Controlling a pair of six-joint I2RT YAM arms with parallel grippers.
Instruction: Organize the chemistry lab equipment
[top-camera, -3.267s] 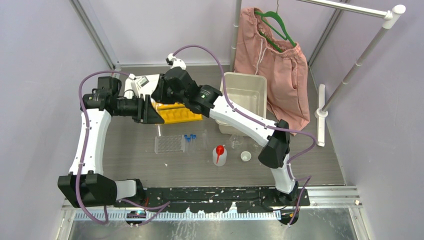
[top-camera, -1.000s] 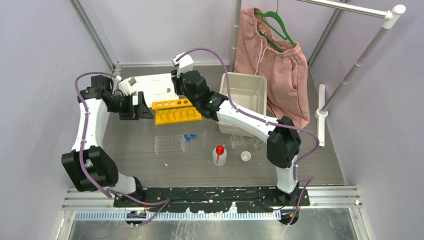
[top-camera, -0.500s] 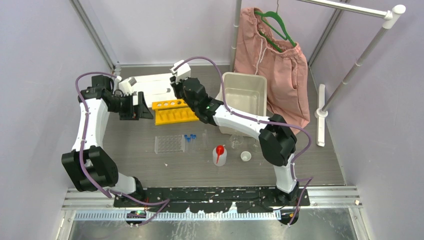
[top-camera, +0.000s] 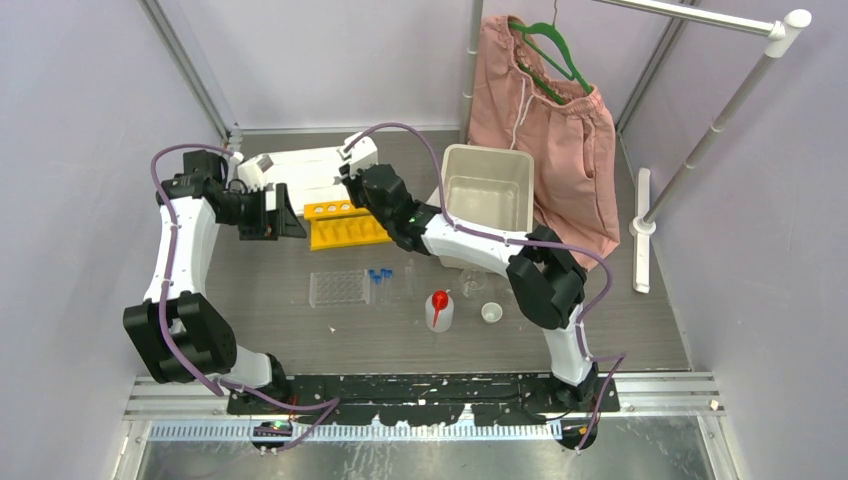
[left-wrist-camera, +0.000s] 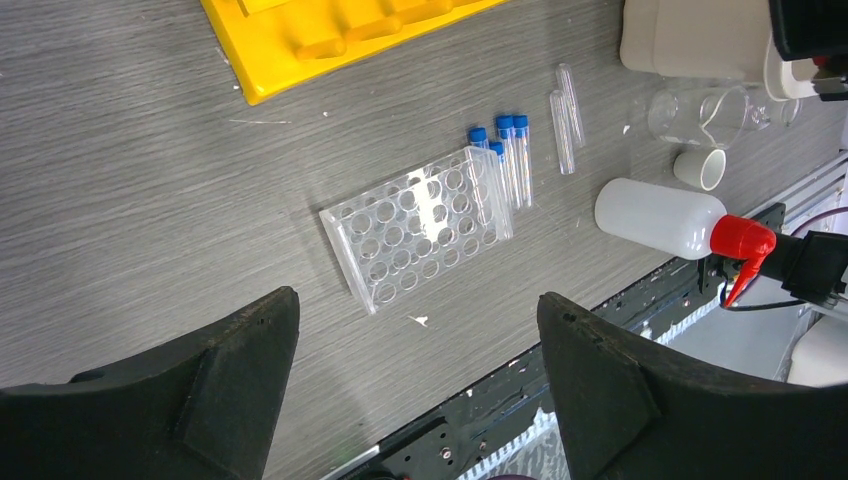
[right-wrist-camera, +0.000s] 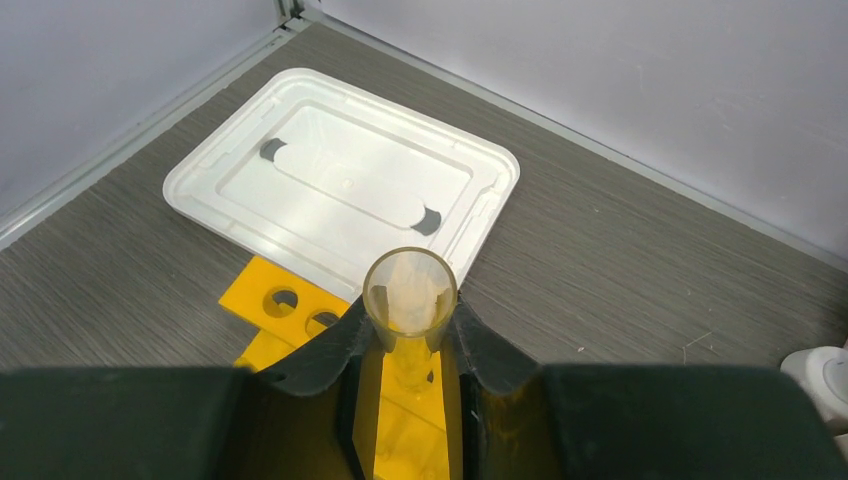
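We clamp our right pincer (right-wrist-camera: 410, 335) on a clear open-mouthed tube (right-wrist-camera: 410, 288), upright over the yellow six-hole plastic rack (right-wrist-camera: 278, 300) on the counter (top-camera: 300, 335), presumably to slot it in, while our left pincer (left-wrist-camera: 415, 330) hangs spread wide near the rack's left end.

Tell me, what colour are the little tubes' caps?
Blue caps, clearest in the left wrist view.

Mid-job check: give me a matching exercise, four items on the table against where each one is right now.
1 clear tube
2 blue-capped tubes
3 squeeze bottle
4 white lid

A beside the clear grid rack
B on the far side of the yellow rack
C in the right gripper
D next to the tiny white cup

Pairs: 1-C, 2-A, 3-D, 4-B
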